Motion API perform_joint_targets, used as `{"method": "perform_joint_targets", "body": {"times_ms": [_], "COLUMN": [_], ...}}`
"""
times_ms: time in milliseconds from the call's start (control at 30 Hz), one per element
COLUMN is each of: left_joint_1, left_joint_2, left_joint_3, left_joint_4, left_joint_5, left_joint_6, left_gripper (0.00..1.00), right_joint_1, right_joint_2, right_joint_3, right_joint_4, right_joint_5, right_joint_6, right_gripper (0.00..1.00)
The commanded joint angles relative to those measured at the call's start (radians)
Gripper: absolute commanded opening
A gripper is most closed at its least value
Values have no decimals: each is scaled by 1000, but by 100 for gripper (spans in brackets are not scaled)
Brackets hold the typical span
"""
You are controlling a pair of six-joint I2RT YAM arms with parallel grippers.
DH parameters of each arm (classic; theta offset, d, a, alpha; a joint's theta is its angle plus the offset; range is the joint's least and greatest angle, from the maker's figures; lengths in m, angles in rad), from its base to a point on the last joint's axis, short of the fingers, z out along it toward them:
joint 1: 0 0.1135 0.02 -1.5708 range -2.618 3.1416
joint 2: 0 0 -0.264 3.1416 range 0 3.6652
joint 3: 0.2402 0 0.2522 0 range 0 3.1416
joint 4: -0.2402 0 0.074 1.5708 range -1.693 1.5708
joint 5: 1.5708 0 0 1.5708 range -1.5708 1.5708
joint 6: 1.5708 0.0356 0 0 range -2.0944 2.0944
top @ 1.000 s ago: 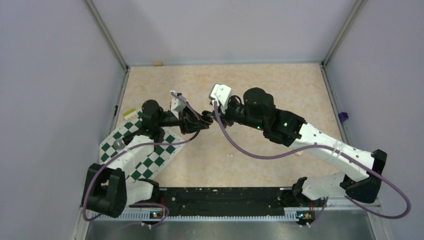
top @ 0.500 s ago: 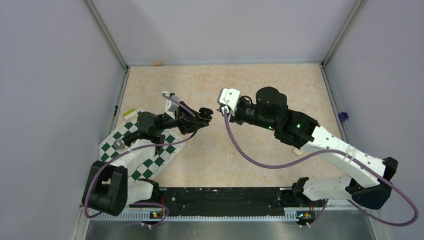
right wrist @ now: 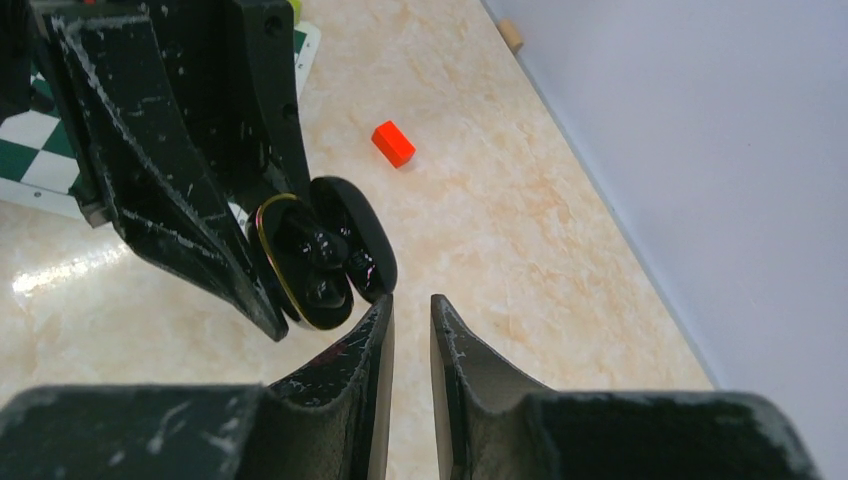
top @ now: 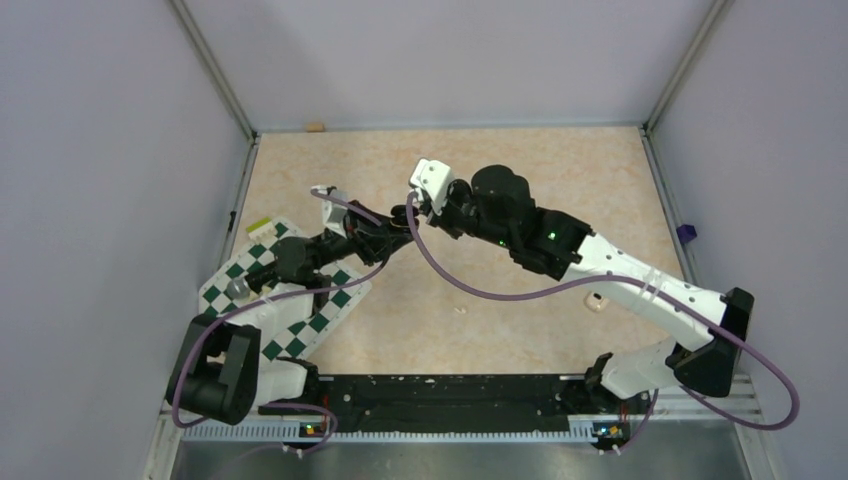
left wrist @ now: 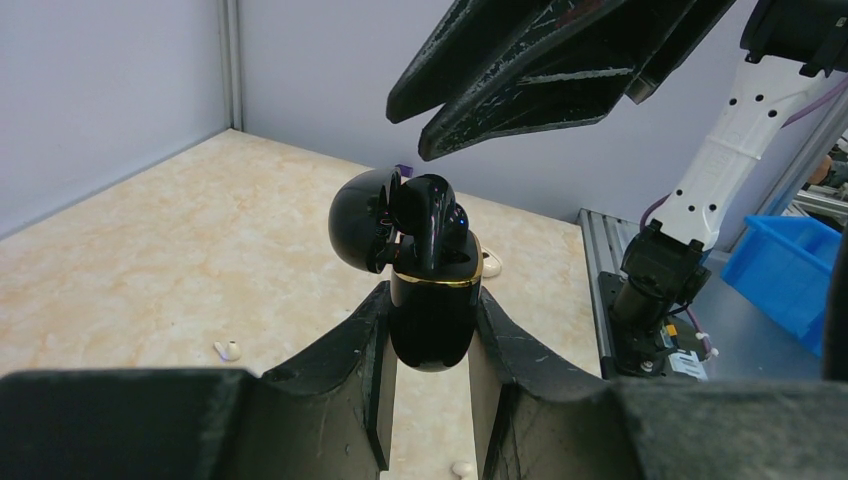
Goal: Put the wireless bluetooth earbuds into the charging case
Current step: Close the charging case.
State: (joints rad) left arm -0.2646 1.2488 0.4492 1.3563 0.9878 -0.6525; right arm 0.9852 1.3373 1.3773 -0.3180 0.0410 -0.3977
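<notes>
Left wrist view: my left gripper point(left wrist: 430, 300) is clamped on the lower body of the charging case point(left wrist: 432, 325). It's glossy black with a gold rim, held upright off the table point(top: 520, 180), lid point(left wrist: 356, 218) hinged open toward 10 o'clock. I see 1 bud standing proud of the rim. Right wrist view: the earbuds point(right wrist: 320, 250) show as 2 glossy black lumps inside the case's base. My right gripper point(right wrist: 410, 302) has its fingers pinched almost together with nothing between them, its tips just off the case at 5 o'clock. Red block point(right wrist: 393, 143) lies on the table at 1 o'clock of the case. Top view: both claws meet just off table centre at 10 o'clock; chequered mat point(top: 300, 322) is at 8 o'clock.
</notes>
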Motion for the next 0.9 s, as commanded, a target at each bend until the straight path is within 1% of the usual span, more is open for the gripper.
{"method": "perform_joint_targets", "body": {"times_ms": [0, 300, 433, 533, 600, 867], "left_joint_1": [-7, -7, -8, -8, -8, -13], "left_joint_2": [-3, 1, -2, -2, 0, -4], "left_joint_3": [-16, -14, -15, -15, -15, -17], "left_joint_4": [65, 57, 49, 45, 44, 33], "left_joint_5": [-27, -26, -22, -19, -17, -10], "left_joint_6": [16, 27, 32, 38, 42, 54], "left_gripper": [0, 0, 0, 0, 0, 0], "right_joint_1": [-9, -8, -8, -7, -7, -8], "right_joint_2": [21, 20, 29, 40, 51, 83], "right_joint_3": [76, 67, 69, 76, 80, 106], "right_joint_4": [32, 22, 26, 26, 24, 16], "right_joint_5": [20, -35, -36, -38, -72, -85], "right_joint_6": [55, 77, 85, 93, 101, 118], "right_gripper": [19, 18, 18, 18, 18, 17]}}
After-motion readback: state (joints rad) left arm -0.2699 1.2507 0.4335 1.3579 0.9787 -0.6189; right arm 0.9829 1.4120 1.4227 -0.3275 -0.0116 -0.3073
